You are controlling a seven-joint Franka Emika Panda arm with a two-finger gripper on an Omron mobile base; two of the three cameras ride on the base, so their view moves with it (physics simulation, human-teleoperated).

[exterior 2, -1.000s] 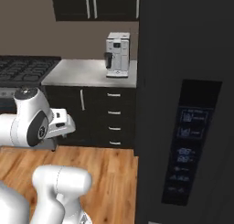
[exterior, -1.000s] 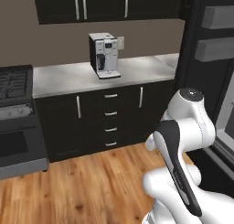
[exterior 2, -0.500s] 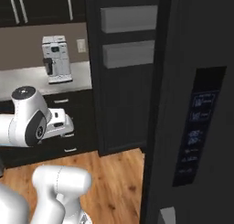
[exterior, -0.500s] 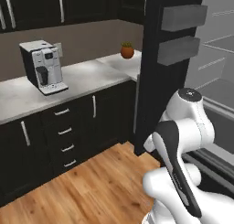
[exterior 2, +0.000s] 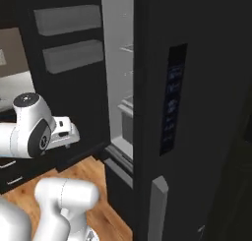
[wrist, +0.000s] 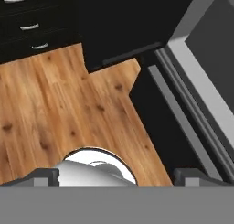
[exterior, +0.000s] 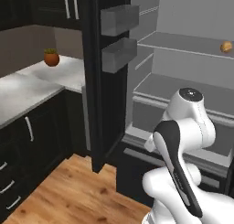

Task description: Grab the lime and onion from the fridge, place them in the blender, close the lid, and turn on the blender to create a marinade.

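From the left base camera, the fridge stands with its door swung wide, grey shelves exposed so the arm can reach inside. The onion sits on an upper shelf toward the fridge's right wall, well apart from the arm; the lime is not one I can pick out here. Left of the fridge, a pale surface carries a small orange-brown pot with a green sprig, not part of the job. The arm is folded tight in front of the fridge's lower section, elbow raised, forearm angled down; judging by that tuck, no reach has begun.

From the right base camera, the fridge's other, open door with its dark control panel fills the near side. The folded arm rides left of it, level with the open gap, 2 grey door bins above.

From the hand camera, the claw points down at the wood floor beside the fridge's bottom drawer. Its 2 tips sit wide apart at the frame's edges, spread and carrying nothing.
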